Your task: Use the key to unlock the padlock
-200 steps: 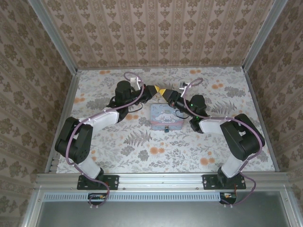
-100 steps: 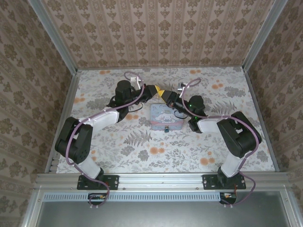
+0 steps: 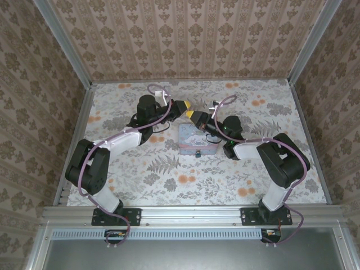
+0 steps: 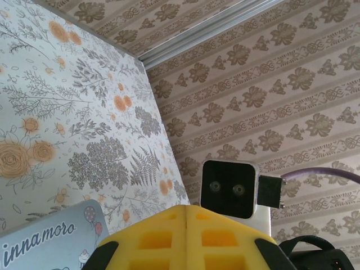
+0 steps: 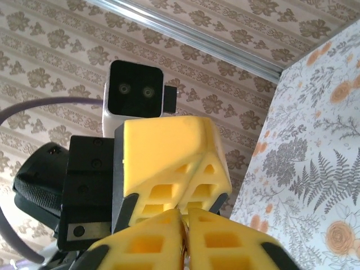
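Left gripper [image 3: 184,105] was raised over far part of table [image 3: 169,177], yellow fingers pressed together. Right gripper [image 3: 193,115] was just beside it, tips pointing toward each other; whether tips touched, could not tell. In right wrist view, right fingers [image 5: 146,242] were together too; whether something thin sat in seam, could not tell. Padlock [image 3: 198,152] lay at near edge of pale blue tin [image 3: 194,135], well apart from both grippers.

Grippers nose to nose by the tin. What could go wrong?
Collision: left gripper and right gripper nearly touch tip to tip; any closing move may clash. The tiny teal padlock sits at the near side of the pale blue square tin, away from both; reaching it risks shoving the tin.
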`<state>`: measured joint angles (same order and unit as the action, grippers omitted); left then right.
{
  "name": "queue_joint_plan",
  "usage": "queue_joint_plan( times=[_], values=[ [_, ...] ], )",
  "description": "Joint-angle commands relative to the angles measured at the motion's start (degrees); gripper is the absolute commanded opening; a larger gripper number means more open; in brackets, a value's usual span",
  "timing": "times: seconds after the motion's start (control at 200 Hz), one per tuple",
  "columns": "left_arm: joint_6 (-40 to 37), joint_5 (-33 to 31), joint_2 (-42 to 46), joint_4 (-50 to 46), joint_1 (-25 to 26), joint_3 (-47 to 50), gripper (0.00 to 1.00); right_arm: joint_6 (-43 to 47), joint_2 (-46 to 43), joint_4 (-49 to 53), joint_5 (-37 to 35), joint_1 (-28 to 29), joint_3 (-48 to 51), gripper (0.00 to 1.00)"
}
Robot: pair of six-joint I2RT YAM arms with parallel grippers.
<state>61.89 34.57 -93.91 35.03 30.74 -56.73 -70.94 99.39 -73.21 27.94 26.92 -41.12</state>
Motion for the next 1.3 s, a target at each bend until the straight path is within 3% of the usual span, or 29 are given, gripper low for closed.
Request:
queue_joint_plan(
  times=[0.0, 0.045, 0.21, 0.365, 0.605, 1.015, 1.15, 1.295],
  values=[
    [-1.3, -0.2, 1.0, -0.8, 0.0, -2.0, 0.0, 0.3, 0.4, -2.2, 0.9, 0.0, 1.2, 0.0],
    [-1.2, 0.0, 1.1, -1.1, -0.1, -2.1, 0.01, 0.4, 0.2, -2.2, 0.7, -0.1, 1.5, 0.0],
    [1.9, -0.2, 3.1, 0.5, -1.8, 0.3, 0.45, 2.6, -1.2, -2.0, 0.9, -1.5, 3.8, 0.0],
    [3.5, 0.1, 6.9, -1.2, -3.7, 2.4, 0.58, 5.2, -1.4, -2.0, 2.1, -2.4, 4.8, 0.0],
    [1.5, 1.9, 11.2, -9.9, -4.2, 2.8, 0.65, 15.1, -3.9, 1.3, 5.1, -2.4, 5.2, 0.0],
    [3.9, 3.9, 12.1, -9.8, -3.7, 5.5, 0.66, 33.5, -14.5, 16.5, 5.3, -0.7, 6.4, 0.0],
    [8.2, 3.2, 10.7, -9.0, -3.0, 5.7, 0.62, 42.7, -19.3, 26.4, -0.3, 1.5, 5.9, 0.0],
    [12.8, 2.6, 8.9, -11.6, -1.5, 3.8, 0.54, 57.2, -26.0, 38.8, -15.0, 7.0, 4.5, 0.0]
  ],
)
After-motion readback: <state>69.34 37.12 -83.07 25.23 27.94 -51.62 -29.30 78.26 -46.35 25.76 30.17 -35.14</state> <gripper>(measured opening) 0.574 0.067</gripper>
